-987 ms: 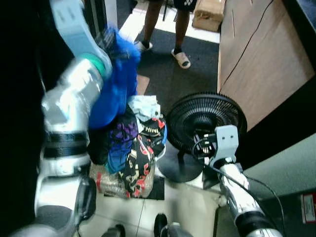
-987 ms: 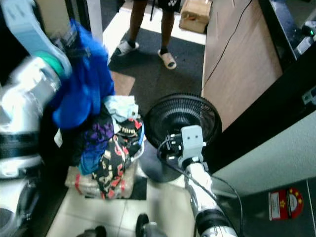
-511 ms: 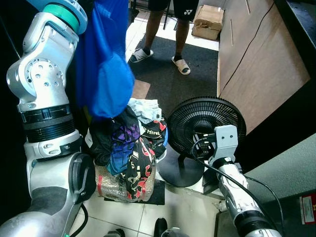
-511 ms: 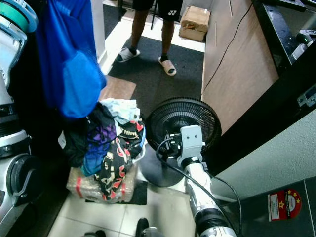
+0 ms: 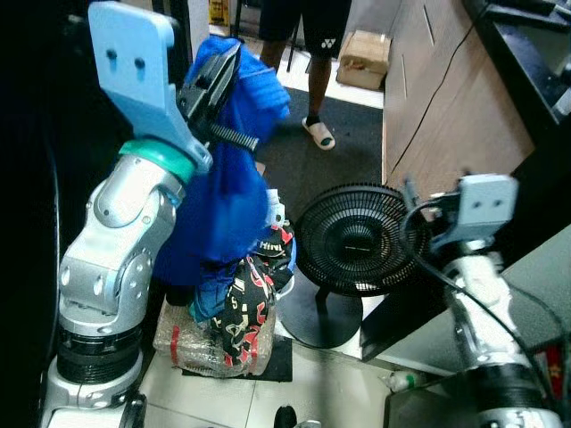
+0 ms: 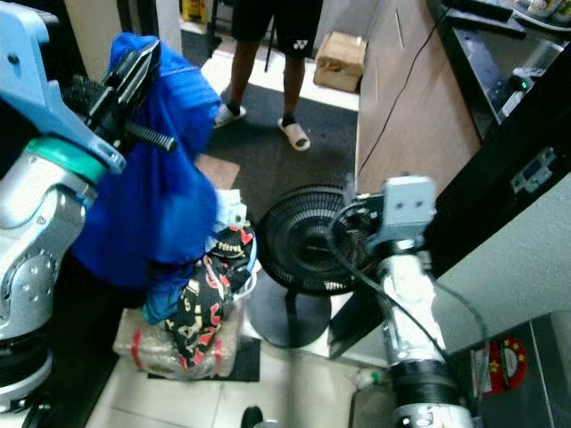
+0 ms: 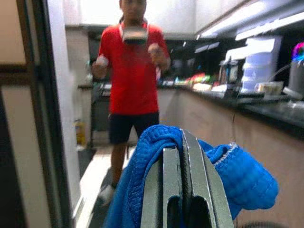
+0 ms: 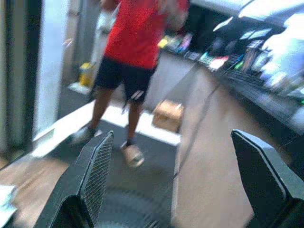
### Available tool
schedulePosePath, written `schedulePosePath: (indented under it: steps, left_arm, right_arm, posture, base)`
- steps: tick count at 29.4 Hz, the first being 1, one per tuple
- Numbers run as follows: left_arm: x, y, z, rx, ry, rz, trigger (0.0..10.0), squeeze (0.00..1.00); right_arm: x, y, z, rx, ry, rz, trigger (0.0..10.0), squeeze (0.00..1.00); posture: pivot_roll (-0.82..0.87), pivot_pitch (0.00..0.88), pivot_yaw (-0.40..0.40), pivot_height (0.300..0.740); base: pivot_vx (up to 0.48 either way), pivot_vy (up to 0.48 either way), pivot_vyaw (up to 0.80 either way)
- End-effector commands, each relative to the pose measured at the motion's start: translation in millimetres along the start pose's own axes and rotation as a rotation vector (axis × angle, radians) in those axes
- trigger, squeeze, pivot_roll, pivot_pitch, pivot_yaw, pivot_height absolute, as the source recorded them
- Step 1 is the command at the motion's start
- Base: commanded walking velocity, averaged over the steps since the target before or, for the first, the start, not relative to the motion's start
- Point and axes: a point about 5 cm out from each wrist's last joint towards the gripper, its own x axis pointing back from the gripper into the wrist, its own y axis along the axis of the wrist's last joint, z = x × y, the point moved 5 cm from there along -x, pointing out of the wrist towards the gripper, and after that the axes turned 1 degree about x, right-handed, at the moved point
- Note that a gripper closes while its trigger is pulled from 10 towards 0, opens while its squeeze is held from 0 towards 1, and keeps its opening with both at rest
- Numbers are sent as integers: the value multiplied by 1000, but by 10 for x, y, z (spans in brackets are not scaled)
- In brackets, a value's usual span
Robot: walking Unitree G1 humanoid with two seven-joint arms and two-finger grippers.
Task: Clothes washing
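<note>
The left hand (image 5: 217, 78) was raised high, its two black fingers (image 7: 183, 180) pressed together on a fold of a blue garment (image 5: 227, 192), which draped over the fingers and hung down below the hand along the silver forearm. Directly beneath the hanging cloth sat a heap of clothes (image 5: 254, 276), dark and patterned in red, black and purple with a pale piece on top, piled on a clear wrapped bundle (image 5: 201, 334) that rested on the tiled floor (image 5: 330, 383). Just beside the heap, on the side toward the right hand, a black floor fan (image 5: 352, 241) stood upright on its round base. The right hand (image 8: 171, 185) was held out in front of the robot near the fan, its fingers (image 8: 97, 171) spread wide apart with nothing between them; past them the wrist view showed the fan's grille below. Beyond both hands a person (image 7: 133, 80) in a red shirt and dark shorts stood on a dark mat (image 5: 335, 152), wearing sandals, with a cardboard box (image 5: 363, 58) on the floor close by. To the outside of the right hand ran a long counter (image 5: 446, 98) with a wooden front and a dark top, a thin cable trailing down its face.
</note>
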Motion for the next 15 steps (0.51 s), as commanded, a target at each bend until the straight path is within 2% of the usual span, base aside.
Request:
schedulePosePath:
  steps: [1,5,8,12,15]
  left_arm:
    - [1,50,-80,-17,-19,-34,10000,0]
    - [1,30,-84,-7,-5,-35,10000,0]
    - [59,-14,-94,-10,6,-24,10000,0]
    - [172,-164,-100,-33,23,25,10000,0]
    - [180,-237,-93,-30,41,40,10000,0]
  right_arm:
    - [-34,82,-67,-7,-21,-23,10000,0]
    - [-56,174,-7,-8,-1,-50,10000,0]
    - [-30,289,77,-1,32,-76,10000,0]
    - [17,443,137,4,54,-104,10000,0]
    - [-8,497,164,-6,61,-117,10000,0]
  posture:
    - [40,75,-74,740]
    - [41,69,-72,740]
    - [41,69,-72,740]
    - [31,52,-65,740]
    - [23,46,-67,740]
  base:
    - [0,0,0]
    - [0,0,0]
    - [0,0,0]
    - [0,0,0]
    - [0,0,0]
